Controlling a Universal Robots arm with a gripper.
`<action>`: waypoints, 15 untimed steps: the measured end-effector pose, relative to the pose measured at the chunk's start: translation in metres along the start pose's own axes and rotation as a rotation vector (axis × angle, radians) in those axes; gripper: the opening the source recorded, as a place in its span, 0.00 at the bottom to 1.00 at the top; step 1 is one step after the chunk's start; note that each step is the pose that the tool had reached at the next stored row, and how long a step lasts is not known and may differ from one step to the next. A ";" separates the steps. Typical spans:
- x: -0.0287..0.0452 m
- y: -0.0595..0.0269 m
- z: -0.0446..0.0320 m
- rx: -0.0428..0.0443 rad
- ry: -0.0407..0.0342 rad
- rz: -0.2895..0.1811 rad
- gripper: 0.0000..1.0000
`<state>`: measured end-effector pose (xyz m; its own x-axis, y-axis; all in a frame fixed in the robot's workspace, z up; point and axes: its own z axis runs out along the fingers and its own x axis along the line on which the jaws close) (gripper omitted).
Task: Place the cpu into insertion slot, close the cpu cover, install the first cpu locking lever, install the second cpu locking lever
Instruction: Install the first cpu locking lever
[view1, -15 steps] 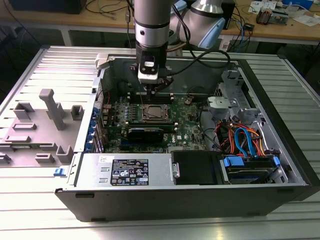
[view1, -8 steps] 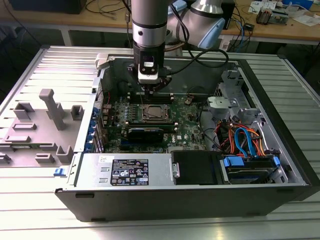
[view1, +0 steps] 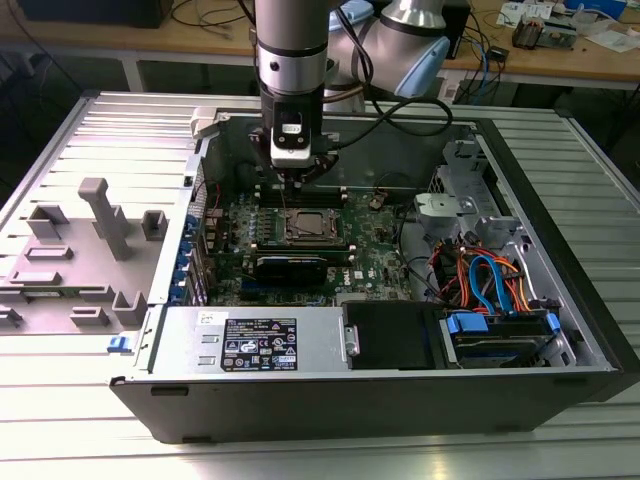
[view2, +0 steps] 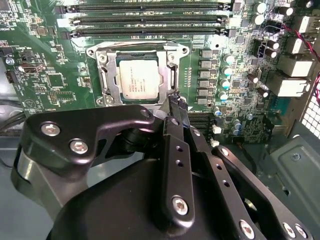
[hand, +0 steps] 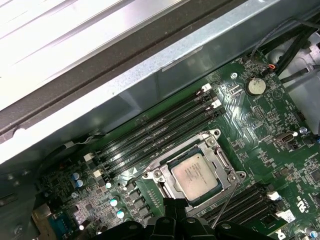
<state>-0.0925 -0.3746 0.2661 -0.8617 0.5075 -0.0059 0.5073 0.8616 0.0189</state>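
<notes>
Your pincer (view2: 175, 104), pressed together and empty, hovers just beside the cpu (view2: 140, 79). The cpu cover (view2: 137, 51) around it looks thin, stiff, likely springy: press its frame edge.

The silver-grey cylindrical robot arm (view1: 291, 60), ringed by a black band and backed by a rounded joint with a pale blue cap (view1: 354, 13), has a black cable (view1: 366, 58) alongside and carries a white-and-black wrist block (view1: 291, 140) and a matte black gripper (view2: 176, 106) of linked plates studded with silver screws (view2: 181, 205).
</notes>
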 end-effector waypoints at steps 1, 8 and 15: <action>0.0000 0.0000 0.0000 0.0000 0.0000 0.000 0.11; 0.0001 0.0000 0.0000 0.0000 0.0000 0.000 0.11; 0.0019 -0.0011 0.0000 -0.0005 0.0009 -0.038 0.11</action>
<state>-0.0947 -0.3746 0.2661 -0.8804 0.4742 -0.0057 0.4740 0.8803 0.0191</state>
